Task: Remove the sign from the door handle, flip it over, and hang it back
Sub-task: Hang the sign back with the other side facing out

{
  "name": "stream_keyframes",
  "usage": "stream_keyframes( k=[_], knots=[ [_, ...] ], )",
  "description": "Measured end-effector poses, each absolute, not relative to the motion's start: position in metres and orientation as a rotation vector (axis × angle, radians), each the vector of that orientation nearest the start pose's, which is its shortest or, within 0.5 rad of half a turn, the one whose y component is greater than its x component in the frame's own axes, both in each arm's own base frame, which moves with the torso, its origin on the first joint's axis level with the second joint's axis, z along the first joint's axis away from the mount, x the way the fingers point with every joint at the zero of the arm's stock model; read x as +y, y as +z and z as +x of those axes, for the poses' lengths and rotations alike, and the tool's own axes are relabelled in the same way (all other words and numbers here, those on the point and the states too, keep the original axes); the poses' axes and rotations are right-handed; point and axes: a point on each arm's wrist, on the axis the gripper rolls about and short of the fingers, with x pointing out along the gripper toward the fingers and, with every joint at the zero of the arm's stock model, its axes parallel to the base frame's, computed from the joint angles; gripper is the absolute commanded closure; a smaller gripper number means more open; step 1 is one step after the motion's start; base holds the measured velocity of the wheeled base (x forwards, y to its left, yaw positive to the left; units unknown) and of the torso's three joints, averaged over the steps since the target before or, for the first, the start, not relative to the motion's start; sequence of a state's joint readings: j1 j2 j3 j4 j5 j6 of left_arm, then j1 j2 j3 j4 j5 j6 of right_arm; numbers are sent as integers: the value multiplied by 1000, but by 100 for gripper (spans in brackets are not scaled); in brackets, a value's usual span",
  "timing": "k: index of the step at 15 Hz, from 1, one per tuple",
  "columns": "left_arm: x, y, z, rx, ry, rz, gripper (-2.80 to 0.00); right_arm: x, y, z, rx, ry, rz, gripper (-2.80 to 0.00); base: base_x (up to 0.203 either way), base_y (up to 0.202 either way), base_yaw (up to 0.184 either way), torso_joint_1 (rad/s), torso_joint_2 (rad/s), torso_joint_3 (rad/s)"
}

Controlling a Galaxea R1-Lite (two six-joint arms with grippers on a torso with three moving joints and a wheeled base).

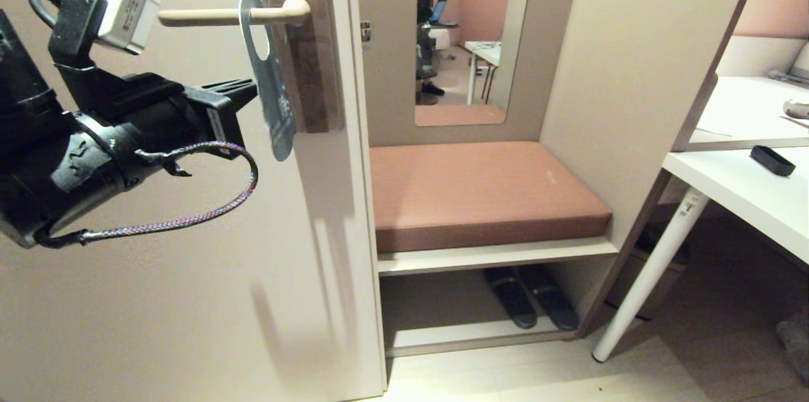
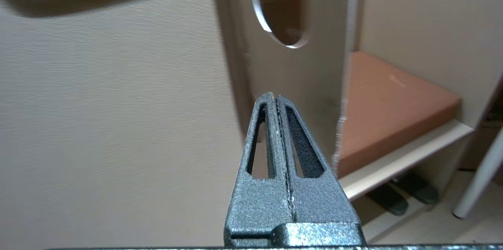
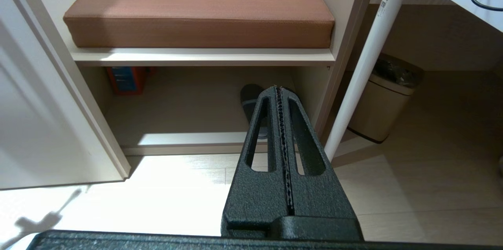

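Sign (image 1: 268, 83) hangs on the door handle (image 1: 231, 15), just beyond the left tool (image 1: 243, 91), fingers pressed together, empty

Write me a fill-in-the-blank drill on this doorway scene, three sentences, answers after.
1. The sign hangs by its hole from the door ____.
2. The left claw has its fingers ____, with nothing between them.
3. The brown cushion lies on a bench, and under the bench stands a pair of dark ____.
Missing words: handle; shut; slippers
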State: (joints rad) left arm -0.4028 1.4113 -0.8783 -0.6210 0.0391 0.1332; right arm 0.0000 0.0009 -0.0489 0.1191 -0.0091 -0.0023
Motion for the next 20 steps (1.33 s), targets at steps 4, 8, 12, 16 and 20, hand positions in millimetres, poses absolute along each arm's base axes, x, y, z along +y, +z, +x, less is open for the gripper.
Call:
stream_keyframes(
  k=[4,8,12,16,20],
  knots=[
    [-103,281,228,-109,-382,113,0,0,77,-27,71,-9,-3,0,0,0,0,0,0,0],
    [-117,289,234,-133,-417,107,0,0,77,-27,71,-9,-3,0,0,0,0,0,0,0],
    [-131,286,234,-124,-458,107,0,0,77,-27,71,-9,-3,0,0,0,0,0,0,0],
    [-135,283,238,-113,-465,111,0,0,77,-27,71,-9,-3,0,0,0,0,0,0,0],
    [-140,289,247,-141,-462,102,0,0,77,-27,71,-9,-3,0,0,0,0,0,0,0]
  ],
)
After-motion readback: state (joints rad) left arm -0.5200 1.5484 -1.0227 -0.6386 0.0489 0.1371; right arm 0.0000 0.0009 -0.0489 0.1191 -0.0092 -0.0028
